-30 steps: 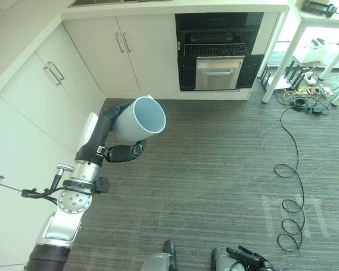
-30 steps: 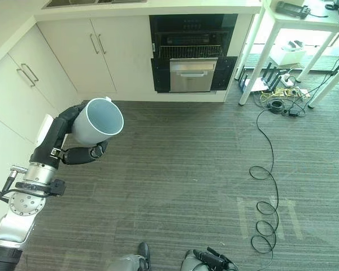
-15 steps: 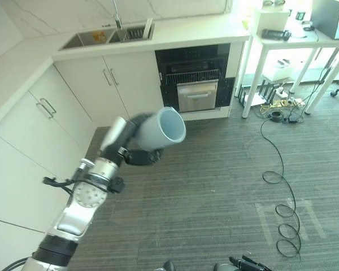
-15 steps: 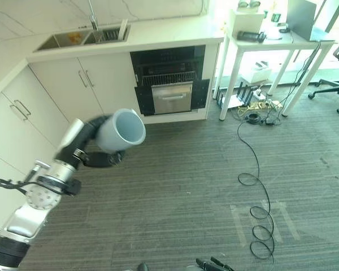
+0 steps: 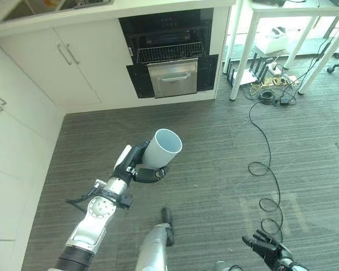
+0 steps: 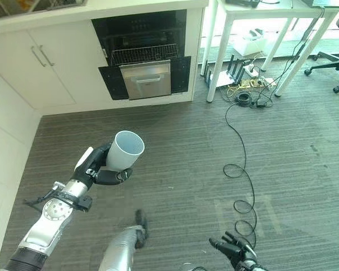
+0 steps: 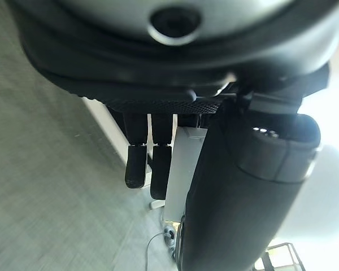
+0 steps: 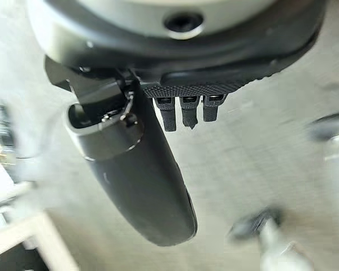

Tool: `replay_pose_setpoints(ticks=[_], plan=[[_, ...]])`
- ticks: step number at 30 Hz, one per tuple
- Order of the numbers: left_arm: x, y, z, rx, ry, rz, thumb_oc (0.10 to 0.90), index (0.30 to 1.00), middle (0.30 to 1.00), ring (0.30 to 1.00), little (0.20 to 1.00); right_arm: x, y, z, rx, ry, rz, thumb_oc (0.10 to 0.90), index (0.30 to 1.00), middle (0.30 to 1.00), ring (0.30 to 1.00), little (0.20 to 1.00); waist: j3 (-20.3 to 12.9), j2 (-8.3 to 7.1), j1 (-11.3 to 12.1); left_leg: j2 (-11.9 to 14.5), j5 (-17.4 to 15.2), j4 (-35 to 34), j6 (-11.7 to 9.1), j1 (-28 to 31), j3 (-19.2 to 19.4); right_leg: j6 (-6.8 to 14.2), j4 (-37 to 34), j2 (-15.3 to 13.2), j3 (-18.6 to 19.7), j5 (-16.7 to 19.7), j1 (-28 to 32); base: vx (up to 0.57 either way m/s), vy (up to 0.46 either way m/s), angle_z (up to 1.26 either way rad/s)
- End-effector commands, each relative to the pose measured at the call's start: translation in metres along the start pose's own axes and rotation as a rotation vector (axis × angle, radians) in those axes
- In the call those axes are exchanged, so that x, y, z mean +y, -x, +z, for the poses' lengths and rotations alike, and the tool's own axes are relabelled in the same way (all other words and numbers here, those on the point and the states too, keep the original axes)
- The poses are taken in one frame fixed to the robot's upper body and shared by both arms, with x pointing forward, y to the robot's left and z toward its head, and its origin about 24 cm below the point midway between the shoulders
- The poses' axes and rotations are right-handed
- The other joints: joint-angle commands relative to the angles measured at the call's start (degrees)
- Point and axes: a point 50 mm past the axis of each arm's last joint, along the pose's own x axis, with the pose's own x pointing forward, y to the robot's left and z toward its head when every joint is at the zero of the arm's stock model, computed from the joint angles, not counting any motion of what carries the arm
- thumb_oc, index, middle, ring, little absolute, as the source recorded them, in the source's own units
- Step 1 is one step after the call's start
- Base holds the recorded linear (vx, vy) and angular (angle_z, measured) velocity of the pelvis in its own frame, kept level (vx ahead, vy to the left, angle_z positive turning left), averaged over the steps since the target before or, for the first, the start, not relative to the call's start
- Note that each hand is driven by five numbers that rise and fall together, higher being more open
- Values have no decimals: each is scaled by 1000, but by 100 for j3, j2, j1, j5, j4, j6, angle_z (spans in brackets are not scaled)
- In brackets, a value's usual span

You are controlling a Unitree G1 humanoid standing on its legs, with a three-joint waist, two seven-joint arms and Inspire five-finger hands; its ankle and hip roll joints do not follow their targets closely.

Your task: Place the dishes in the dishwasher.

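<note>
Above the floor, left hand (image 5: pixel 140 167) grips tilted cup (image 5: pixel 161 149).

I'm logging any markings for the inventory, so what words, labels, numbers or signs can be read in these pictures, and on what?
None can be read.
Cup in the left hand: plain pale surface, no print showing.
Dishwasher: light marks on the dark control panel above the rack, too small to read.
Items on the white table: too small to tell any text.

Cup (image 5: pixel 161 149) and left robot hand (image 5: pixel 140 167) now farther from cabinets
</note>
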Motion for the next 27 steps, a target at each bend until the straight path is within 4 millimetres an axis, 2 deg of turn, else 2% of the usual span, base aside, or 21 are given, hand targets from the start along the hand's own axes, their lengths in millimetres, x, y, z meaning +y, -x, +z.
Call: replay_pose_setpoints(ticks=[1,3,5,7,9,11,12,13,16,18,19,20,21,22,23,24,25,27], plan=[[28,-17,85,-427,-144,62,400,300,300,300,300,18,0,13,-130,43,59,800,900,900,900,900,-515,296,-191,460,-1131,150,-966,323,-361,450,1551,-584,-215,1486,-876,190,196,26],[27,-18,83,-422,-166,61,400,300,300,300,300,24,-1,18,-161,49,83,800,900,900,900,900,-475,314,-201,335,-1304,150,-835,524,-450,487,2272,-763,-212,1806,-1363,169,145,25],[26,-17,82,-419,-170,67,400,300,300,300,300,29,-3,23,-175,65,105,800,900,900,900,900,-428,346,-260,286,-1415,150,-790,712,-521,438,2312,-591,-215,1732,-1717,144,-9,21],[23,-15,81,-421,-173,74,400,300,300,300,300,35,-5,31,-206,78,132,800,900,900,900,900,-362,389,-376,241,-1533,150,-772,941,-629,352,1856,-245,-285,1558,-2111,211,-126,8],[23,-14,82,-422,-186,78,400,300,300,300,300,38,-6,37,-228,72,144,800,900,900,900,900,-332,415,-432,241,-1574,150,-796,1013,-713,278,1209,-81,-372,1529,-2213,211,-191,29],[24,-13,84,-419,-203,86,400,300,300,300,300,41,-6,43,-247,62,158,800,900,900,900,900,-270,297,-534,193,-1752,150,-842,1187,-805,232,-529,-114,-437,1705,-2309,272,-321,52],[24,-13,84,-417,-206,89,400,300,300,300,300,42,-6,43,-248,55,163,800,900,900,900,900,-244,187,-593,84,-1851,150,-840,1289,-837,275,-529,-288,-289,1649,-2630,309,-363,35],[25,-11,83,-416,-211,93,400,300,300,300,300,43,-6,41,-245,53,168,800,900,900,900,900,-243,125,-670,12,-2007,150,-805,1425,-873,392,-529,-417,-105,1804,-2976,268,-272,23],[28,-8,82,-431,-224,95,400,300,300,300,300,43,-6,38,-232,35,156,800,900,900,900,900,-320,113,-696,-26,-2246,150,-760,1626,-890,409,-529,-422,-53,1853,-3063,375,-345,39],[23,-9,81,-430,-179,79,400,300,300,300,300,40,-7,34,-208,21,128,800,900,900,900,900,-465,132,-679,5,-2220,150,-801,1866,-936,240,-529,-257,30,1645,-2797,560,-507,63],[21,-8,82,-426,-177,87,400,300,300,300,300,36,-7,37,-211,47,114,800,900,900,900,900,-551,123,-687,6,-2152,150,-920,2187,-818,71,-529,-179,82,1450,-2598,404,-335,54],[21,-8,82,-427,-175,89,400,300,300,300,300,34,-7,38,-214,50,111,800,900,900,900,900,-555,101,-675,2,-2032,150,-956,2252,-778,42,-529,-186,97,1415,-2551,415,-377,30],[22,-8,85,-432,-171,95,400,300,300,300,300,31,-6,42,-224,59,109,800,900,900,900,900,-542,21,-622,-14,-1556,226,-1070,2331,-685,-48,-529,-227,154,1301,-2402,213,-335,-26],[27,-6,87,-442,-166,107,400,300,300,300,300,25,-4,47,-240,87,113,800,900,900,900,900,-459,-29,-570,48,-1250,1205,-1195,1803,-576,-201,-529,-234,136,1162,-2194,188,-349,-19],[29,-6,88,-443,-163,109,400,300,300,300,300,23,-3,47,-243,89,111,800,900,900,900,900,-439,-29,-552,77,-1180,1376,-1205,1587,-557,-242,-529,-230,105,1125,-2137,110,-275,2],[31,-6,88,-444,-160,107,400,300,300,300,300,20,-2,48,-247,81,107,800,900,900,900,900,-423,-19,-523,74,-1174,1350,-1188,1413,-559,-265,-529,-217,89,1081,-2076,141,-119,-11],[33,-5,87,-441,-159,103,400,300,300,300,300,15,-2,50,-249,72,104,800,900,900,900,900,-428,18,-500,110,-1161,756,-1158,1448,-460,-254,-529,-188,89,965,-1968,169,-55,-6],[34,-4,86,-445,-158,105,400,300,300,300,300,12,-2,50,-242,77,100,800,900,900,900,900,-440,41,-487,176,-969,162,-1215,1544,-429,-237,-529,-173,127,875,-1908,141,39,-20]])
